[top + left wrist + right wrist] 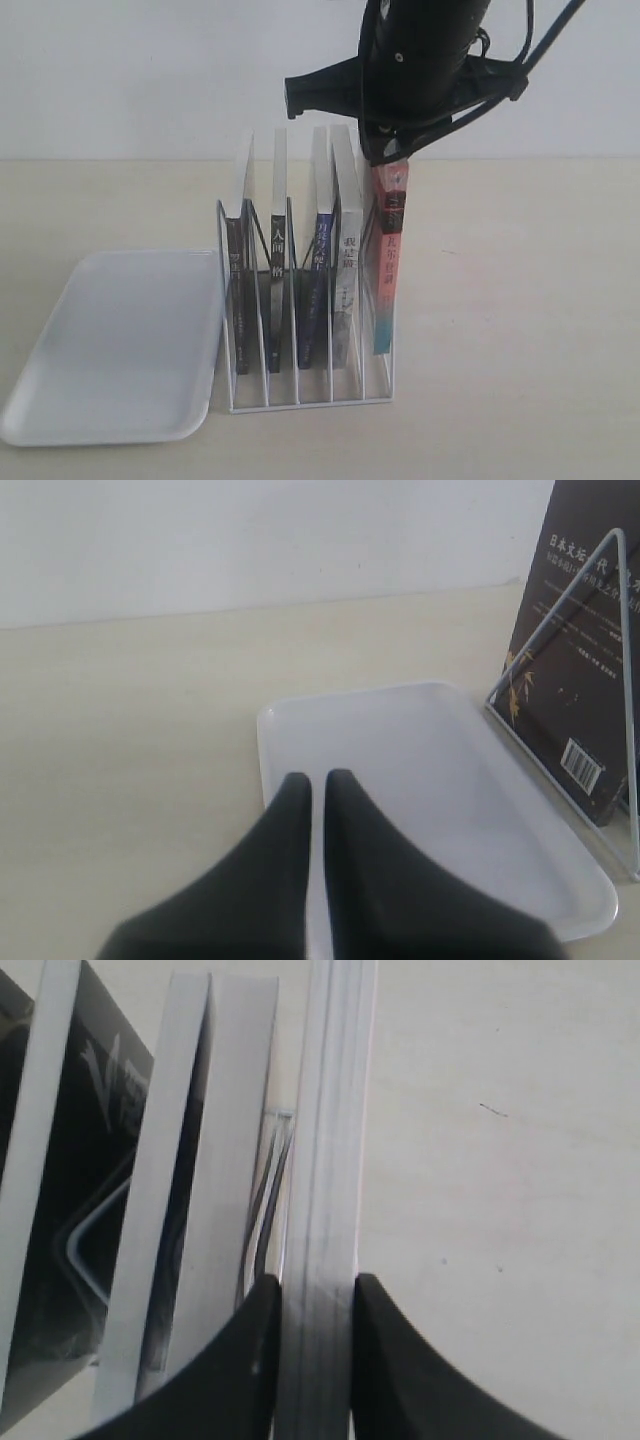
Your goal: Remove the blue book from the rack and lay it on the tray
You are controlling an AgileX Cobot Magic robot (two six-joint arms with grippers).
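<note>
Blue book (320,262): upright in the middle slot of the rack (310,404), spine toward the exterior camera, nothing touching it. Two black-spined books (276,250) stand at its 9 o'clock. A white-spined book (347,270) and then the red-orange book (388,250) stand at its 3 o'clock.

Right gripper (312,1305): clamped on the red-orange book's top edge, one finger on each side.

Tray (110,340): flat on the table (520,300), just beside the rack at its 9 o'clock.

Left gripper (317,790): fingers together, holding nothing, short of the tray.
</note>
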